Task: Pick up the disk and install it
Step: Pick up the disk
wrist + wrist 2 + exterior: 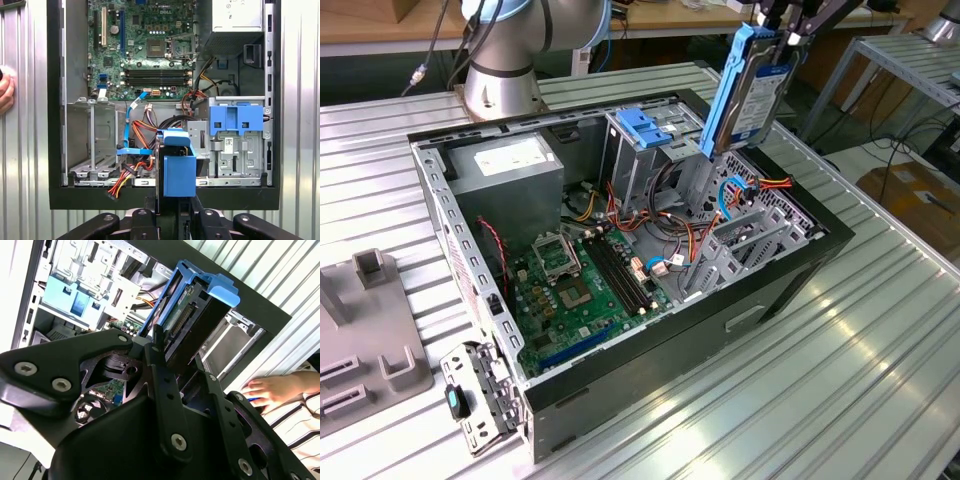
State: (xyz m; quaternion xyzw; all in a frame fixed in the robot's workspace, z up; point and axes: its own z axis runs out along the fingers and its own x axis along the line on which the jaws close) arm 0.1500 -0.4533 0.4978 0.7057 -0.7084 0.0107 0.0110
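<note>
While the hand point(783, 28) is clamped on the upper end of the disk point(752, 85), which is held nearly upright above the open case point(750, 300), a slip is to be feared, since little of it seems to be gripped. Loose cables point(150, 120) are spread beneath, near the empty bay point(92, 135), and could be snagged or crushed. A person's fingers point(260, 390) are curled around a small object beside the case.

Grey metal disk point(770, 85) in glossy blue plastic rails point(729, 90), ribbed matt metal table point(840, 380)
</note>
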